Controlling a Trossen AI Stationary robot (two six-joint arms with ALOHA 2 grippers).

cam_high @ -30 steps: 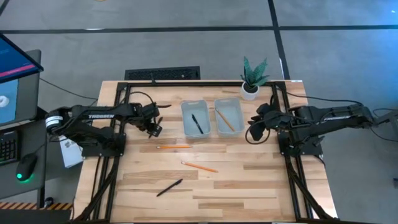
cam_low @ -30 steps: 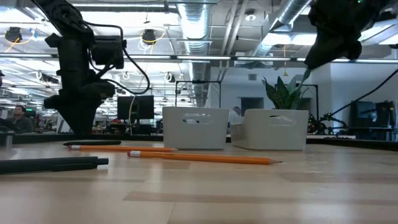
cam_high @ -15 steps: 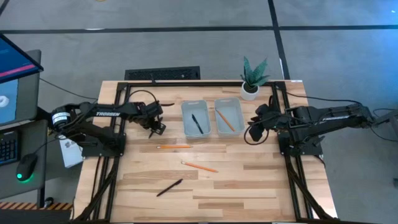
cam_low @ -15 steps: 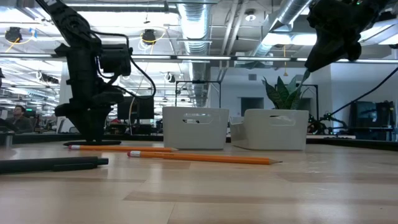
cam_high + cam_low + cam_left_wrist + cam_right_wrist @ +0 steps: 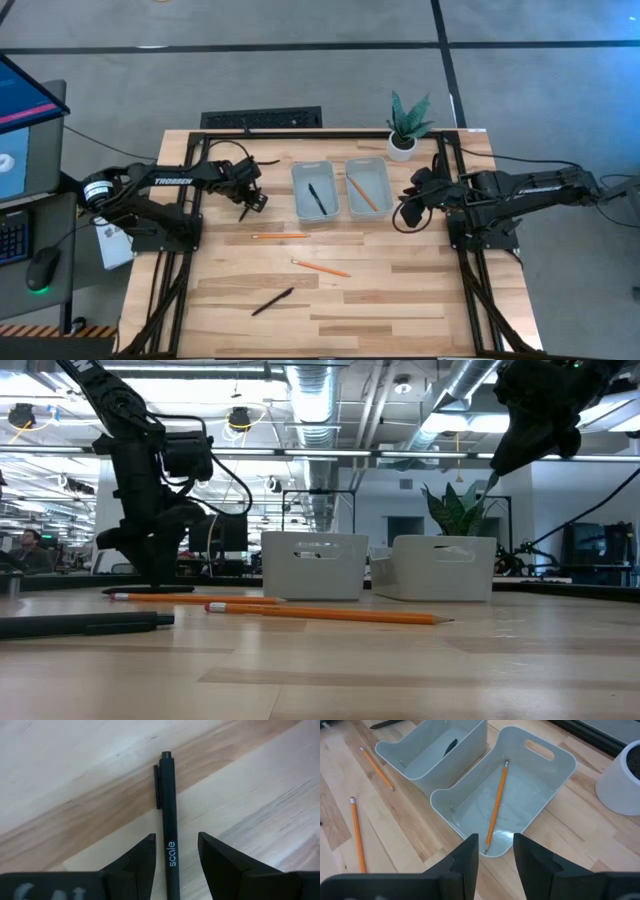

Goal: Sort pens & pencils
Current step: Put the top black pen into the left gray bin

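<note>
The left end effector (image 5: 175,851) hangs low over the worktop (image 5: 400,290) beside the trays, its fingers (image 5: 142,855) parted with a black pen (image 5: 168,810) lying flat between them, not yet pinched. The right end effector (image 5: 495,851) hovers with fingers apart and empty beside the right tray (image 5: 540,785), which already holds one pencil (image 5: 496,805); the left tray (image 5: 314,191) holds one pen (image 5: 317,198).

Still loose on the worktop are two pencils, one near the trays (image 5: 279,236) and one further out (image 5: 321,267), and another pen (image 5: 272,301) close to the front edge.

My worry is the pickup: the pen is thin and round (and lying on smooth wood), so if the fingers close without coming right down they could nip only its top and roll it away, or scrape the boards. A lopsided grip would let it swing and miss the tray.

The worktop is pale wooden planking with a dark frame, a small potted plant (image 5: 405,128) at the back. Beyond it lies an open workshop with exposed ducts, ceiling lights and monitors.
</note>
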